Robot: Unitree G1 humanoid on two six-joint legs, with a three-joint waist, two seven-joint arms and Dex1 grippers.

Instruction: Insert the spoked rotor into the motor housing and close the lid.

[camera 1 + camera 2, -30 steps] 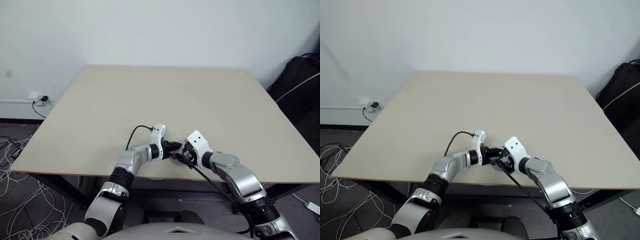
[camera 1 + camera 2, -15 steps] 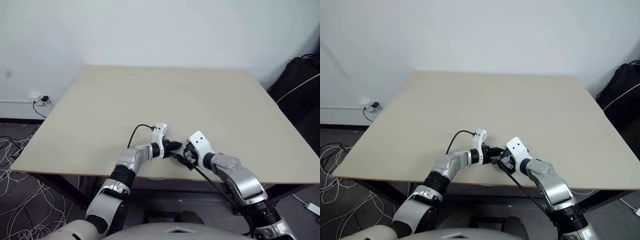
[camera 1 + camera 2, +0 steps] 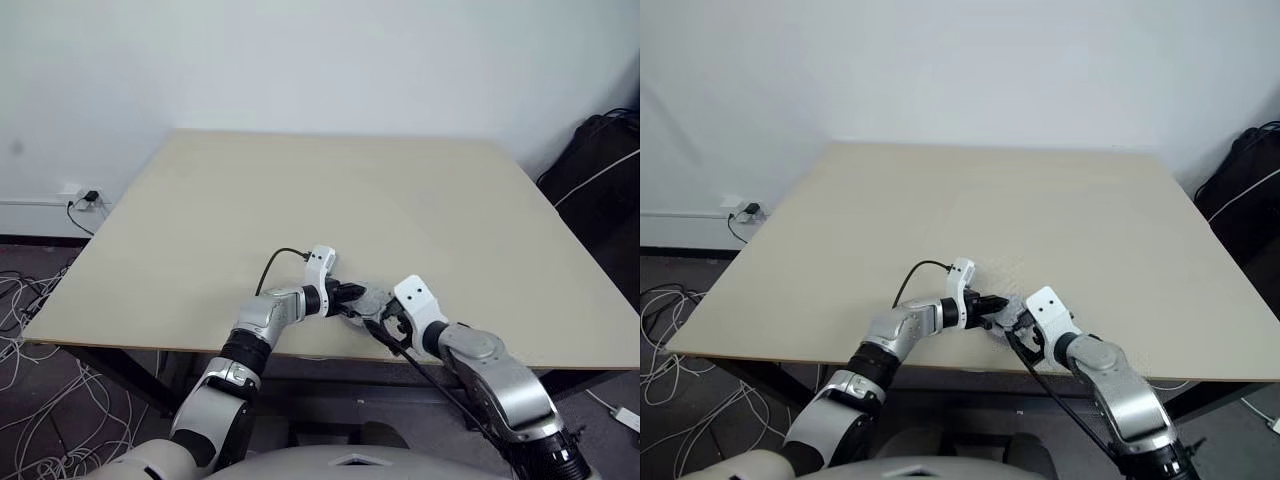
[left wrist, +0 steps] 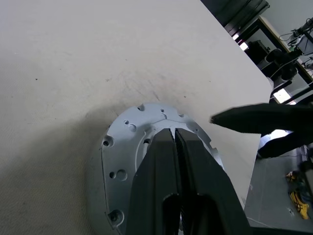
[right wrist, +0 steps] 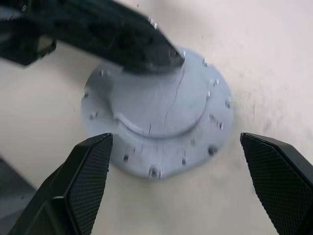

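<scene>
The lid (image 5: 156, 112) lies plain grey face up near the table's front edge, also seen as the lid (image 4: 122, 147) and the lid (image 3: 368, 298). My left gripper (image 4: 173, 133) is shut, its fingertips resting on the lid's raised centre; the same left gripper (image 5: 151, 49) reaches in over the lid. My right gripper (image 5: 174, 138) is open, its fingers wide either side of the lid and drawn back from it, holding nothing. It is the right gripper (image 3: 393, 318) beside the lid. The spoked rotor and the motor housing are hidden.
The beige table (image 3: 320, 200) stretches wide beyond the lid; its front edge (image 3: 300, 352) runs just behind my grippers. A black cable (image 3: 280, 258) loops from my left wrist. Loose wires (image 3: 30, 300) lie on the floor at left, a black bag (image 3: 600, 170) at right.
My right gripper has drawn back from the lid toward the table's front edge and right, baring the lid's side. The left gripper has stayed shut on the lid.
</scene>
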